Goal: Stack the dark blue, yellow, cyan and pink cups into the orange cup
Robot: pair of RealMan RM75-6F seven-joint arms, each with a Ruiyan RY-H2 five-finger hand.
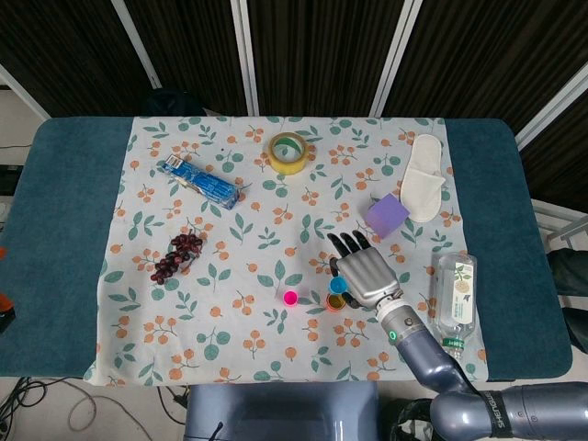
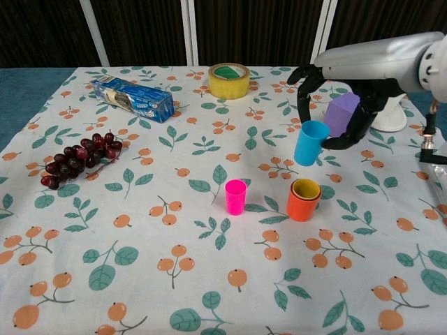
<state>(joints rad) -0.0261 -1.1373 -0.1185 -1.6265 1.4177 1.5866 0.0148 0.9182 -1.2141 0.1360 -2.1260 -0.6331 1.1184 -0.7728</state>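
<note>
- Chest view: my right hand (image 2: 342,105) pinches the cyan cup (image 2: 310,142) in the air, just above the orange cup (image 2: 304,200), whose yellow cup (image 2: 306,188) is already nested inside.
- I should centre the cyan cup over that yellow rim, keep it upright, lower it straight, and release only once seated.
- The pink cup (image 2: 235,197) waits nearby.

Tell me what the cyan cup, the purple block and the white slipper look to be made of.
Cyan cup: likely plastic, smooth, evenly coloured, faint sheen. Purple block: probably foam or matte plastic, flat faces without glare; hard to settle. White slipper: apparently soft fabric, dull off-white with a stitched-looking edge.
</note>
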